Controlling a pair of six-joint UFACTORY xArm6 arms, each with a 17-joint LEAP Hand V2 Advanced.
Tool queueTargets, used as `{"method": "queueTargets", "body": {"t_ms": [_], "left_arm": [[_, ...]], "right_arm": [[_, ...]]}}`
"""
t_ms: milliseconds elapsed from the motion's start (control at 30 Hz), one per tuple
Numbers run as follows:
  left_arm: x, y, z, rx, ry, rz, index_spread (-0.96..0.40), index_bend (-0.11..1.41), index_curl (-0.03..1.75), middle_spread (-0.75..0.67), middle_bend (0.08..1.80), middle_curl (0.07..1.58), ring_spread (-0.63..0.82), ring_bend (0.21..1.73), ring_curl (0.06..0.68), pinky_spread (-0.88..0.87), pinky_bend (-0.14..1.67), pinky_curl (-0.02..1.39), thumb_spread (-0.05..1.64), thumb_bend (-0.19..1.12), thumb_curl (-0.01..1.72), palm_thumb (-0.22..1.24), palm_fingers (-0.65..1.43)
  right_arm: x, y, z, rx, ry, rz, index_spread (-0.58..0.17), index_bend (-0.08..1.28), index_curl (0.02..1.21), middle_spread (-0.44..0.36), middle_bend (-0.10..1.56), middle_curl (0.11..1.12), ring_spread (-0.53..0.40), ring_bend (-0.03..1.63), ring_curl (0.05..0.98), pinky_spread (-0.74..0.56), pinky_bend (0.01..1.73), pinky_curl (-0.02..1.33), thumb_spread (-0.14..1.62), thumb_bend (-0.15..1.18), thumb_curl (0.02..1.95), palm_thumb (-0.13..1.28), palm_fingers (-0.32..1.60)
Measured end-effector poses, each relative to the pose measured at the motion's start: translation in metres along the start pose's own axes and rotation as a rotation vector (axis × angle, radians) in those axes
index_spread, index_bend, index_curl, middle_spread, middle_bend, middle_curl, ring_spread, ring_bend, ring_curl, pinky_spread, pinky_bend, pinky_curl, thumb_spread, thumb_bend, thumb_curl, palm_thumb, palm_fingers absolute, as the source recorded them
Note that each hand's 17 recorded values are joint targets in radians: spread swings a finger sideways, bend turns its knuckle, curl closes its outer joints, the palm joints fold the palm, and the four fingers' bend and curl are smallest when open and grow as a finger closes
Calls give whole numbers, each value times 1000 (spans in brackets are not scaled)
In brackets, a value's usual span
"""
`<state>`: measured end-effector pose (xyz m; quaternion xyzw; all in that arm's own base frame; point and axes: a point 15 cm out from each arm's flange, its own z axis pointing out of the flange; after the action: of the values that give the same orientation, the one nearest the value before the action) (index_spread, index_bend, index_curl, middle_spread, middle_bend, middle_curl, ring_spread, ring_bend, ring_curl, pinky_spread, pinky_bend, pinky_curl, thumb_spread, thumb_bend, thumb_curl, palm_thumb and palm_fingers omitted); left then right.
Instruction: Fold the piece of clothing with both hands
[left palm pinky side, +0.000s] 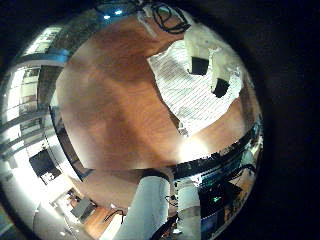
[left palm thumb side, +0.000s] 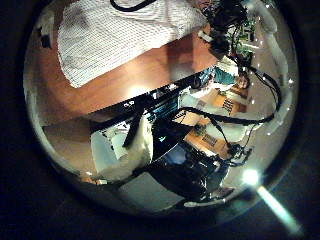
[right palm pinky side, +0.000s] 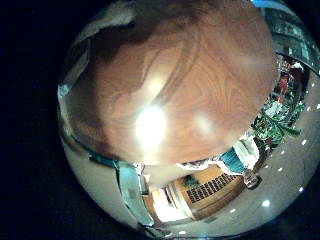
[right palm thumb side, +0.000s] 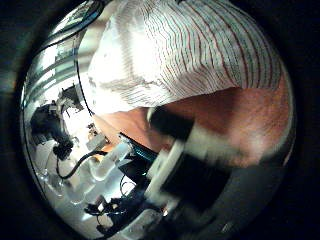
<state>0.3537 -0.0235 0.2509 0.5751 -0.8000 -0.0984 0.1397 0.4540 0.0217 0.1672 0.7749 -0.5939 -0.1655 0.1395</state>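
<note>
- Step: looks like the start of the fold or a gap between folds; neither robot hand grips cloth yet.
- Shirt (left palm pinky side: 195, 85), light with thin stripes, lies spread flat on the brown worktop (left palm pinky side: 110, 100), near one edge.
- A robot hand (left palm pinky side: 205, 60) rests on or just above the shirt; which hand can't be told.
- Right robot hand (right palm thumb side: 190, 150) is close over the shirt's edge; its fingers look relaxed and pinch nothing.
- Left palm is well above the worktop.
- Next: both hands need to pinch an edge and carry it across.
</note>
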Motion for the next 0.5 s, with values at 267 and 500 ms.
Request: {"method": "queueTargets", "body": {"t_ms": [267, 500], "left_arm": [[5, 1, 17, -20, 4, 14, 27, 163, 350, 206, 192, 375, 61, 882, 324, 51, 509, 603, 1143, -20, 318, 364, 94], [14, -1, 55, -40, 14, 27, 27, 168, 344, 199, 190, 367, 61, 879, 316, 52, 513, 585, 1147, -19, 317, 369, 101]], "right_arm": [[8, 19, 7, -11, -16, 19, -371, 790, 763, -170, 1108, 705, -216, 1263, 525, -309, 1175, 555, 1214, 133, 427, 852, 1278], [49, 60, 10, -6, -27, 101, -345, 939, 858, -146, 1241, 759, -220, 1355, 600, -264, 1306, 639, 1257, 143, 489, 936, 1154]]}}
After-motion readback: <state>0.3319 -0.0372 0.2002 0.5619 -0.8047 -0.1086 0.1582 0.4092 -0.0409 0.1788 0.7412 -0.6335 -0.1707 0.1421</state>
